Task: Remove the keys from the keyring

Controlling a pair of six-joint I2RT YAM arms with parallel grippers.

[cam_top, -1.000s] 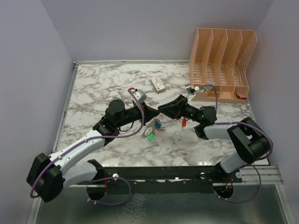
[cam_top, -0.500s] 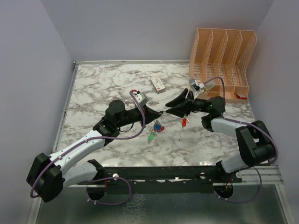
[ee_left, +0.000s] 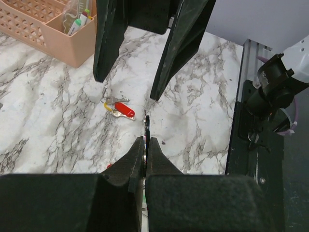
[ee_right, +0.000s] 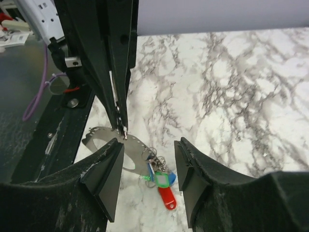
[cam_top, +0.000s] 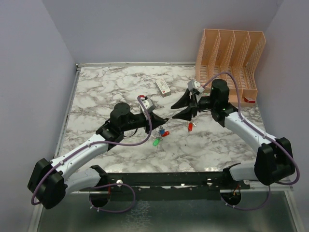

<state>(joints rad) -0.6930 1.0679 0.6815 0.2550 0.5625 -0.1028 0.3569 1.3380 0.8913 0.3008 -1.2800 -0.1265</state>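
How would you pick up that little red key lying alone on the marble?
Pinch the red plastic-headed key by its red head, across the narrow sides, coming straight down. It lies flat on the marble table, and the head is its broadest part.

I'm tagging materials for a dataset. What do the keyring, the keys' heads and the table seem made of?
The keyring looks like thin grey metal, though plastic is possible: flat, with a dull sheen. The keys have red, blue and green heads, glossy, probably plastic. The table is smooth white with grey veins: marble or a printed laminate, I cannot tell.
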